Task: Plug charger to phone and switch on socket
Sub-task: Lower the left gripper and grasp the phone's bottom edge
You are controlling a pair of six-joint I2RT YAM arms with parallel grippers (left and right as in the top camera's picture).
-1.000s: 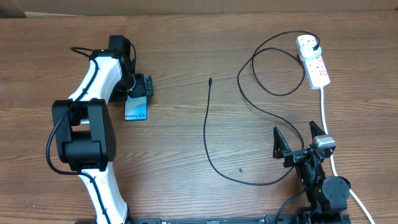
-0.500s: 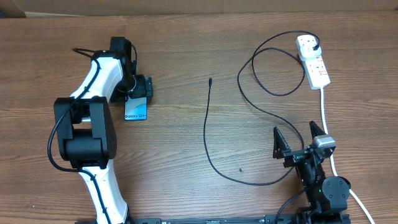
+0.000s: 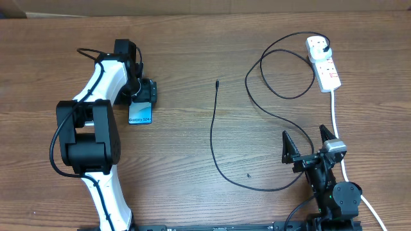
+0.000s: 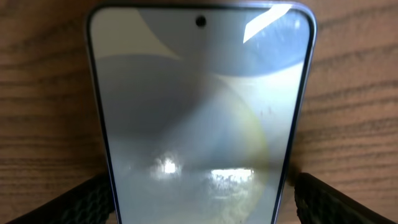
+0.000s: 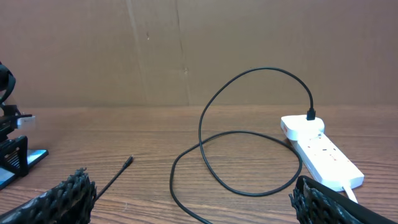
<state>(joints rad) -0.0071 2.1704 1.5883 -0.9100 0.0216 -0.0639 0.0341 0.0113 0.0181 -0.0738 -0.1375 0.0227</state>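
Brown wood-grain tabletop, plain cardboard wall behind; left gripper spread astride the slim blue-screened phone, right gripper gaping, well right of it.

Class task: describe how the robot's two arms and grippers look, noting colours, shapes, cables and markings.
The left arm has white curved links, bulky black joint housings and a black cable along it. The right arm is black with a small silver wrist block. Left gripper and right gripper each have two black fingers with ribbed pads.
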